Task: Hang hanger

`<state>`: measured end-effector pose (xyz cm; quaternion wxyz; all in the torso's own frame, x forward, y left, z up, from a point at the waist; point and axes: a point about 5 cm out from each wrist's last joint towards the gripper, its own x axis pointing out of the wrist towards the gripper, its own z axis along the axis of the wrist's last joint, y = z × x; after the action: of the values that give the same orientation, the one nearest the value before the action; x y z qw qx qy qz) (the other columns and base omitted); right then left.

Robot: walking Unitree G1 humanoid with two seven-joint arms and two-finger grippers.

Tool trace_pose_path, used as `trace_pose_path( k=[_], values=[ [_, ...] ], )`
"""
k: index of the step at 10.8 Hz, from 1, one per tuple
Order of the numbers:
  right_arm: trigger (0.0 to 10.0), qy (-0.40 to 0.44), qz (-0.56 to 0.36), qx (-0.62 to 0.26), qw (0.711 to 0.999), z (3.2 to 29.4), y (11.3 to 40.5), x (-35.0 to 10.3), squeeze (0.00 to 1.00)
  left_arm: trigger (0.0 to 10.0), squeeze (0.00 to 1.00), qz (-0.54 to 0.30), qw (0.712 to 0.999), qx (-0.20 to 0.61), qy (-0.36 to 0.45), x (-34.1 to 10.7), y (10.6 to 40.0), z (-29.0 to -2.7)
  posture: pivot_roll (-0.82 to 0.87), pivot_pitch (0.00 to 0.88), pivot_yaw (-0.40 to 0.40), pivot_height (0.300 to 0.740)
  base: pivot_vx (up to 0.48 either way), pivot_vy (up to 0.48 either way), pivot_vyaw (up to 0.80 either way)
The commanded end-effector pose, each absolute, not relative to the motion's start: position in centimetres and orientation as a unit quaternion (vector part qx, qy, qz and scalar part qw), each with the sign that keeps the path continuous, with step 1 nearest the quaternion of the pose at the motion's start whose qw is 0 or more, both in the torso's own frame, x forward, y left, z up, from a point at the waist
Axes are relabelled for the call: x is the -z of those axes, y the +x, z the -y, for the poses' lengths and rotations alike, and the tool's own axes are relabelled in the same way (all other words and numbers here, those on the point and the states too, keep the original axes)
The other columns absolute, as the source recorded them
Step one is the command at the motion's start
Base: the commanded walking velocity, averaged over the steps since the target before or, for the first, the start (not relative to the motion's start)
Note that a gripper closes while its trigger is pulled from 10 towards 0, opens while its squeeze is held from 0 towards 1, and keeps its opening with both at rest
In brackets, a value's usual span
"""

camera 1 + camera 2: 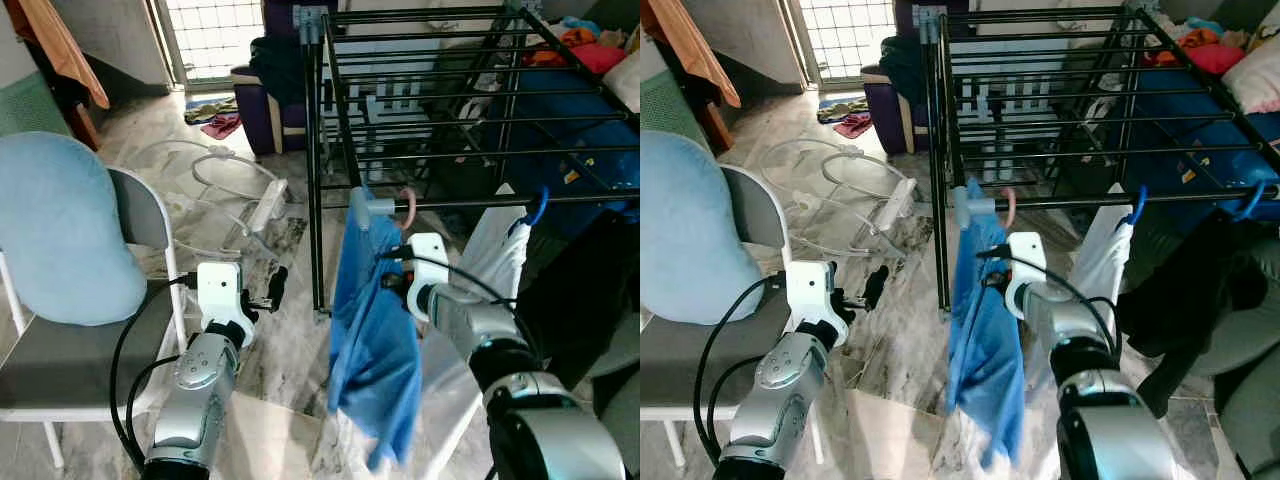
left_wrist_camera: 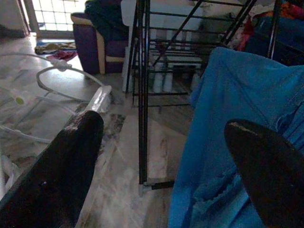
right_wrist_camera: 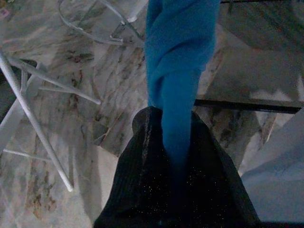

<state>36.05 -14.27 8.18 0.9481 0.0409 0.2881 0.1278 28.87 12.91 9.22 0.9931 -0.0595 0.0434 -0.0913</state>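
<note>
Right pincer: clamped on the blue garment, its two black fingers pressed together over a fold of the cloth, just below the front rail of the drying rack.
Why held so: judged from the grip, the pincer steadies the cloth close under the hook so the hanger can settle on the rail without swinging.
Hanger: pink, hook included, its top touching the front rail of the drying rack near the rack's left corner post; whether the hook is fully over the rail cannot be told.
Blue garment: hangs straight down from the hanger, in front of the rack's left corner, its hem clear of the floor.
Left pincer: fingers spread apart and holding nothing, raised to the left of the rack's corner post and pointed toward the garment; it looks ready to help, though it touches nothing.
Neighbours on the rail: a white garment on a blue hook hangs further right along the same front rail, near the blue one.
Chair: well left of the rack, carrying a pale blue cushion propped against its back.
Containers: none can be made out.
</note>
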Motion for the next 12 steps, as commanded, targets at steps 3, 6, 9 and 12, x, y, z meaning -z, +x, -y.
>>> trace_pose_path(
  k=[3, 6, 9, 12],
  values=[
    [10.0, 0.034, -0.292, -0.094, 0.951, 15.5, 35.9, -7.7, 0.00, 10.0, 0.00, -0.041, 0.994, 0.093, -0.051, -9.7, 28.9, -13.0, -0.03, 0.045, 0.024, 0.740, 0.000, 0.000, 0.00],
    [10.0, 0.031, -0.295, -0.086, 0.951, 15.8, 35.5, -7.1, 1.00, 10.0, 0.00, -0.047, 0.993, 0.100, -0.051, -9.6, 29.1, -12.6, -0.04, 0.046, 0.031, 0.740, 0.000, 0.000, 0.00],
    [10.0, 0.013, -0.256, -0.088, 0.963, 15.8, 35.9, -8.0, 1.00, 10.0, 0.00, -0.046, 0.992, 0.100, -0.053, -9.6, 29.0, -12.5, -0.04, 0.046, 0.029, 0.740, 0.000, 0.000, 0.00],
    [10.0, -0.035, -0.173, -0.086, 0.981, 15.3, 35.9, -9.5, 1.00, 10.0, 0.00, -0.047, 0.992, 0.096, -0.061, -9.6, 29.0, -12.4, -0.04, 0.043, 0.027, 0.740, 0.000, 0.000, 0.00]
  ],
)
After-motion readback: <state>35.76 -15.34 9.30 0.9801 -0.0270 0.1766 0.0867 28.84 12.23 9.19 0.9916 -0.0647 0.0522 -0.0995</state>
